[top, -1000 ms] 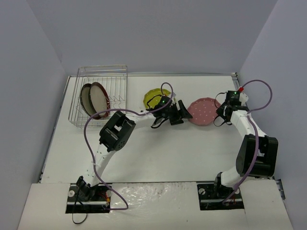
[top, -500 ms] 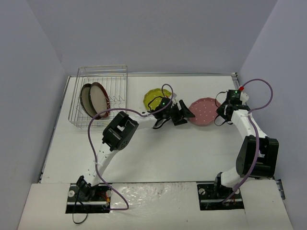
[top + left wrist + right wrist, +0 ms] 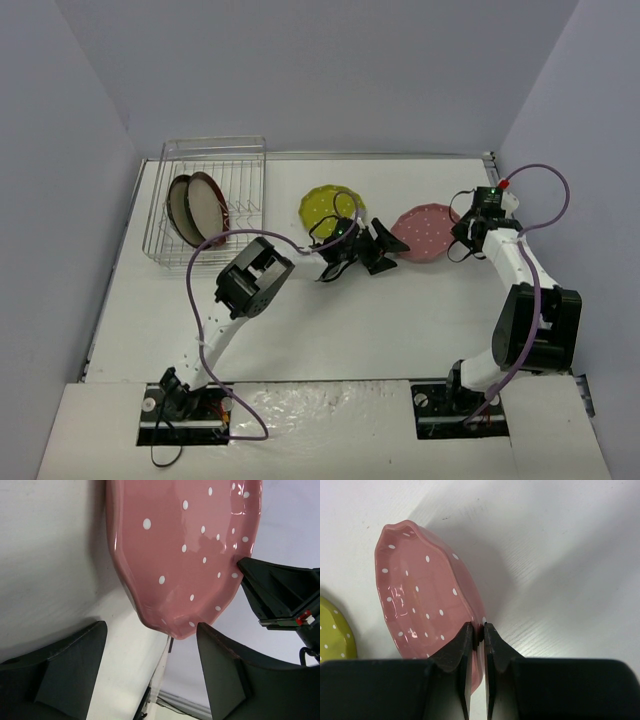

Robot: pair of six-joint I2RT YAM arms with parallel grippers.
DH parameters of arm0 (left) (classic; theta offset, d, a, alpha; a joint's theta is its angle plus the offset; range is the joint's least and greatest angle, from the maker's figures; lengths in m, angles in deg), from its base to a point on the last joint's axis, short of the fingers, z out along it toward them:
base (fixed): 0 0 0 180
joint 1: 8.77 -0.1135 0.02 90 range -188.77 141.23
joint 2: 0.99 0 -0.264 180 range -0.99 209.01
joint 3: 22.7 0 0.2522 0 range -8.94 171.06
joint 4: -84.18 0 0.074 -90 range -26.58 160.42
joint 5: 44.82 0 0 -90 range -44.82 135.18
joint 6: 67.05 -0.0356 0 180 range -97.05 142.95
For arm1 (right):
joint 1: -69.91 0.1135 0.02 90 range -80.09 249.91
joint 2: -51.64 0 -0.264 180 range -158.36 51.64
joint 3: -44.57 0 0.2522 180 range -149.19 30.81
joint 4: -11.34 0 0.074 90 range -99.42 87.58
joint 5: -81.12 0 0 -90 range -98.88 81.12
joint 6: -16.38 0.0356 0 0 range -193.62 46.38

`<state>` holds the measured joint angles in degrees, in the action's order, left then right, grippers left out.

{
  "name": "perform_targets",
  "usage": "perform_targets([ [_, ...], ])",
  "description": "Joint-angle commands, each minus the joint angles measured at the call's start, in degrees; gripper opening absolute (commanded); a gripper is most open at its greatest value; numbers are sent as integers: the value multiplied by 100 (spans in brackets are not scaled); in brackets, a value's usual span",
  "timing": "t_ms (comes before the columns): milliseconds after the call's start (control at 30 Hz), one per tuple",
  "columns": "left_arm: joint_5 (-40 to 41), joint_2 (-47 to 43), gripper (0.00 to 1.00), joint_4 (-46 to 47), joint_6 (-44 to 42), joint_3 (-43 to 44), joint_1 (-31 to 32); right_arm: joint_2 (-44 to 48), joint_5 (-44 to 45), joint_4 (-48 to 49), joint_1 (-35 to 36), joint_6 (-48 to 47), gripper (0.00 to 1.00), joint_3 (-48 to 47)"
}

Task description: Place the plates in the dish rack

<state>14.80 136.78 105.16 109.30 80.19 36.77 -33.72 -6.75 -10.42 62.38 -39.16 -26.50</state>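
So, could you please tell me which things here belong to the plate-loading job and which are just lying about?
For the job: dish rack; two brown-rimmed plates standing in it; yellow-green dotted plate; pink dotted plate, rim pinched in the right gripper.
Lying about: no loose items; only the arms' purple cables.

The left pincer (image 3: 150,629) gapes wide, its dark fingers (image 3: 70,670) flanking the lower edge of the pink, white-dotted plate (image 3: 180,555) without touching it. The right pincer (image 3: 244,566) pinches the plate's right rim. White worktop (image 3: 45,555) lies left of the plate.
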Motion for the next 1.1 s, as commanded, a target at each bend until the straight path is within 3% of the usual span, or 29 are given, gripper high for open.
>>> perform_targets([
  [0,326,-348,69,616,669,-327,140,473,-152,580,-38,158,0,-410],
  [367,719,137,69,1807,1666,-257,440,557,-152,589,-38,157,0,-254],
  [1067,1313,-109,69,798,1659,179,692,661,-345,599,-37,140,0,-88],
])
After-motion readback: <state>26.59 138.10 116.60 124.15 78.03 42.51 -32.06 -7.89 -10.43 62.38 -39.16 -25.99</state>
